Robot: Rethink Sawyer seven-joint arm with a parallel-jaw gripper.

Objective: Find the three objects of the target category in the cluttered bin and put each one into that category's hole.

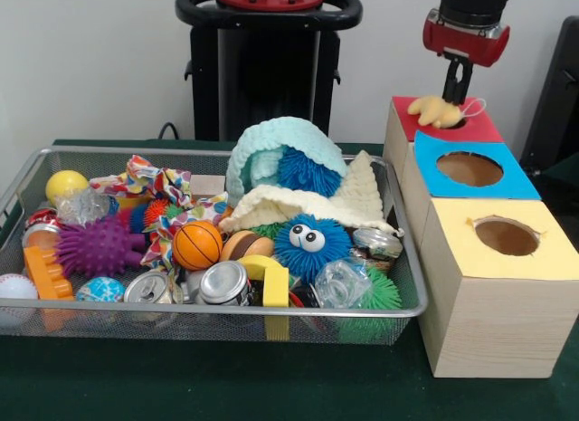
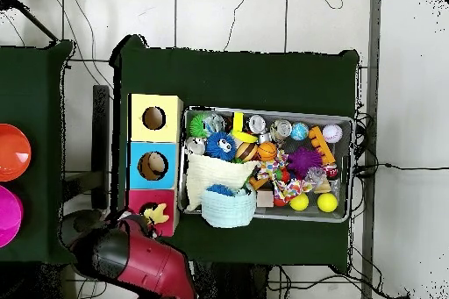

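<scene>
Black two-fingered gripper (image 1: 459,88) hanging straight down under the red wrist housing (image 1: 465,37), fingers drawn close and pinching the top of a small pale-yellow soft plush toy (image 1: 436,110). Toy lying on the red lid, mostly to the left of the fingertips, lumpy and limp, a thin looped string trailing off its right side. Directly below it, the red-topped wooden box (image 1: 479,129), farthest of three in the row; toy's underside only partly over the hole in the red lid, hole itself mostly hidden behind the toy. In the overhead view, same toy (image 2: 156,214) lying over the red lid (image 2: 140,200), right beside the arm's red bulk. Deciding relation, as judged: toy mostly on the lid beside the hole, sideways shift or push still needed, not only a release; soft body likely to fold and slip in, though a limb or the string could catch on the rim.

Next along, blue-topped box (image 1: 517,186) with round hole open and empty, then yellow-topped pale wooden box (image 1: 552,254) with ragged-edged hole, nearest the camera.

Further out, silver wire-mesh bin (image 1: 181,308) on dark green cloth, well apart from the gripper and heaped: cream knitted cloth (image 1: 357,196), mint-green fuzzy fabric (image 1: 271,145), blue spiky rubber ball with googly eyes (image 1: 308,244), purple spiky ball (image 1: 95,247), small orange basketball (image 1: 196,245), shiny metal cans (image 1: 223,282), smooth yellow ball (image 1: 67,185). Other members of the toy's category in the bin impossible to pick out from here.
</scene>
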